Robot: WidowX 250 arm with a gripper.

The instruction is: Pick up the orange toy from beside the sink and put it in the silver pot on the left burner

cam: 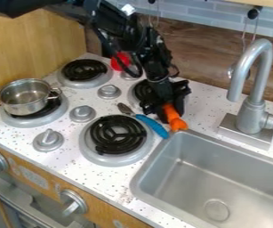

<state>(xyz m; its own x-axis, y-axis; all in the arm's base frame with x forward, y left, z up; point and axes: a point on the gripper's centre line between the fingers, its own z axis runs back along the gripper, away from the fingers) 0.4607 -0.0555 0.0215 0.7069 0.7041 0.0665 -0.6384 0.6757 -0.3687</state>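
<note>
No text or number can be read. A pale label (34, 177) at near left, on the wooden stove front (102, 213), has markings too small to make out.

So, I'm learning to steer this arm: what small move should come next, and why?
Probably a short, slow lift: the gripper is right at the orange object, and rising would test a grip I can't confirm here. Straight up seems safer than sideways, since the blue-handled utensil lies close on one side and the sink is near.

Glossy metal pot (26, 107) — smooth, brushed-looking metal sink (189, 176)
</note>
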